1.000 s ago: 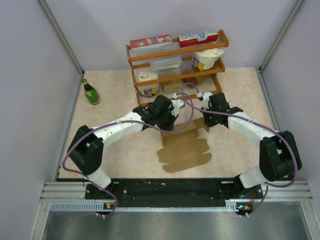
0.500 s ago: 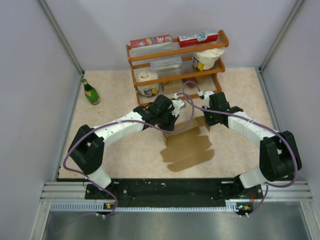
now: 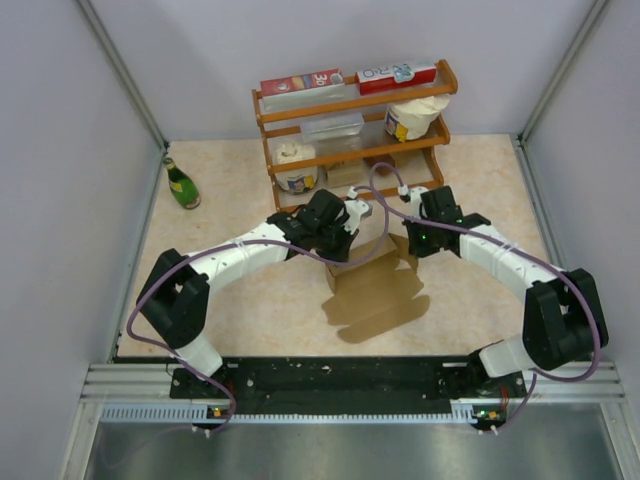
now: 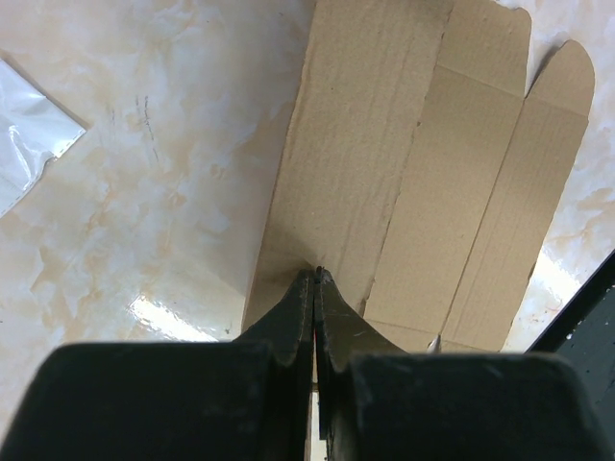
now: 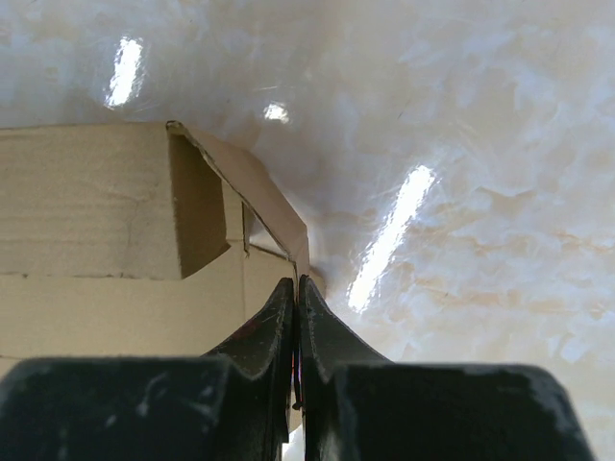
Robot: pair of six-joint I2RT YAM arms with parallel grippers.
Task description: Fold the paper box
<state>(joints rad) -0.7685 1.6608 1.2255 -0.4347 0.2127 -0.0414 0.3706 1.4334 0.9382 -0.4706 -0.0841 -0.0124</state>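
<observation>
Paper box (image 3: 375, 295): brown die-cut sheet on worktop (image 3: 270, 310), just in front of wooden rack (image 3: 350, 130). Left jaws clenched on its rack-side edge, right jaws on its right end flap. Sheet has slid slightly right. Rack-side panel raised: your first fold looks begun, the rest still flat.

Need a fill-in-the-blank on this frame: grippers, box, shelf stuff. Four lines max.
1. The left gripper and the right gripper are both ___ on the paper box.
2. The paper box is plain ___ cardboard.
3. The bottle stands off to the robot's ___ side.
4. The red cartons lie on the ___ shelf of the rack.
Missing words: shut; brown; left; top.
</observation>
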